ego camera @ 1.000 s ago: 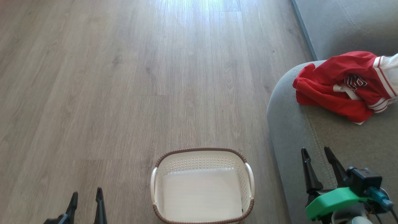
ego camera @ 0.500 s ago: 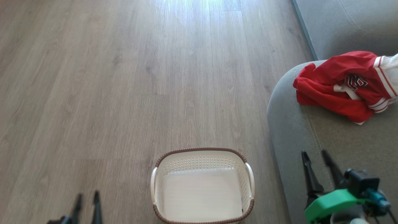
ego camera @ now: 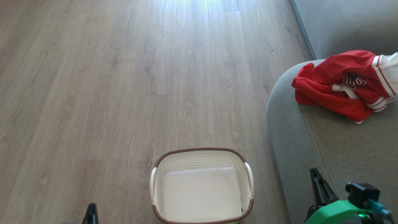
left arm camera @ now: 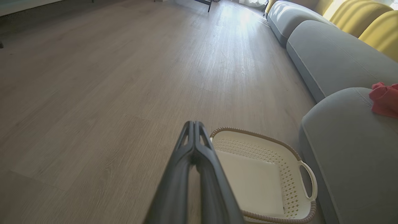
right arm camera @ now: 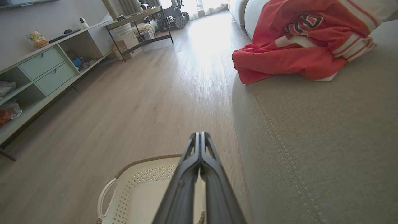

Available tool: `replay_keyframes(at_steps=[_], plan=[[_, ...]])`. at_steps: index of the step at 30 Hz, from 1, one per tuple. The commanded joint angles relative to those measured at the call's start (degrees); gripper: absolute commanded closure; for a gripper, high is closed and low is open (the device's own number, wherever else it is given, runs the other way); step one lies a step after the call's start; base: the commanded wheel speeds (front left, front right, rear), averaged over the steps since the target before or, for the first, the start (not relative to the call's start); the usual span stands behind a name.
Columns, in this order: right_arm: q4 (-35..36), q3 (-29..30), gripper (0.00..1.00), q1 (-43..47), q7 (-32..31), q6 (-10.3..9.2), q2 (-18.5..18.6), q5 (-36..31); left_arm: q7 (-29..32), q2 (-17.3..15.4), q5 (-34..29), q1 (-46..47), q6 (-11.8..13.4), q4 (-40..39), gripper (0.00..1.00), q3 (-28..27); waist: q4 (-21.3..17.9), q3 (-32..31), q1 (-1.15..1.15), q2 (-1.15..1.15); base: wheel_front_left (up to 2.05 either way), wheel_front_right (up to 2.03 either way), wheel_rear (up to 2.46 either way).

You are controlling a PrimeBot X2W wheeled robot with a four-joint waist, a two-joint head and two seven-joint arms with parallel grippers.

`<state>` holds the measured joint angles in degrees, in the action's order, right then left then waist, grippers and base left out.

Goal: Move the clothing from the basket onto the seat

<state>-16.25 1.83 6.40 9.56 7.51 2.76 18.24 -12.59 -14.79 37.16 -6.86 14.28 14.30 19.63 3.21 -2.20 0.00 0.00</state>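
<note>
Right tool (right arm camera: 199, 134) clenched, empty, over seat. Left tool (left arm camera: 195, 124) clenched, empty too. Basket holds nothing, sits on floor (ego camera: 124, 93) just beside seat (ego camera: 311, 149). Clothing (ego camera: 323, 93) heaped on seat: soft, light, floppy, so pinch a raised fold. Way looks open.

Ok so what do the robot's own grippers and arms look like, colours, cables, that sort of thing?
The left gripper and right gripper each have two long, dark grey fingers tapering to narrow tips, with triangular cut-outs near the ends. Behind the right one sits a bright green mount carrying a black boxy module with a teal plug.
</note>
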Motion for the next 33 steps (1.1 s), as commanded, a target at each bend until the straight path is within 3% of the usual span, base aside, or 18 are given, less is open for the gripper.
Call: replay_keyframes(at_steps=[1,33], plan=[[1.9,0.4,1.00,-2.7,-0.3,0.00,0.0,1.6,0.5,-0.4,1.1,1.9,-0.4,-1.7,1.00,-1.5,0.0,0.0,0.00,0.00,0.00,0.00,0.00],[1.7,1.6,1.00,-5.8,-4.6,-0.01,0.1,21.6,5.4,2.8,16.2,4.9,-5.0,-2.6,1.00,-8.1,-0.9,0.6,0.00,0.00,0.00,0.00,0.00]])
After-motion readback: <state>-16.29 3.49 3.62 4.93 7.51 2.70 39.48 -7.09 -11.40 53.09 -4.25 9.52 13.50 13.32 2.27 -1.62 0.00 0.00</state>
